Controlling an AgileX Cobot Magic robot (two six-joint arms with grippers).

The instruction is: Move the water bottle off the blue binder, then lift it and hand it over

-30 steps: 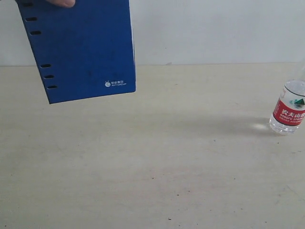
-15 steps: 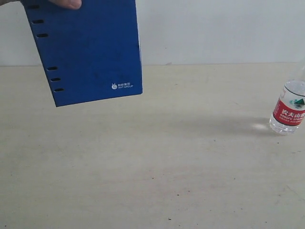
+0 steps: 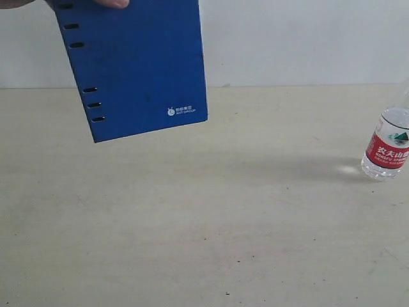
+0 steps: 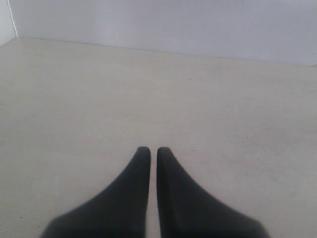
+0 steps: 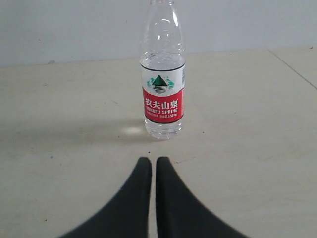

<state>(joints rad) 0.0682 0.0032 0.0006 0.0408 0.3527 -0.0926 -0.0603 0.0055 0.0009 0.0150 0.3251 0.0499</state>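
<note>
A person's hand [image 3: 115, 3] at the top edge holds the blue binder [image 3: 137, 67] in the air over the table's back left, its slots and white logo facing the camera. The water bottle [image 3: 386, 148] stands upright on the table at the far right edge, its cap cut off; in the right wrist view the bottle [image 5: 163, 89] stands a short way ahead of my right gripper [image 5: 153, 161], which is shut and empty. My left gripper [image 4: 153, 151] is shut over bare table. Neither gripper shows in the exterior view.
The beige table [image 3: 204, 224] runs back to a white wall [image 3: 300, 38]. The binder hangs above the table's back left part. In the left wrist view a wall corner [image 4: 12, 29] shows.
The hand has carried the blue binder to the right. The bottle has not moved.
</note>
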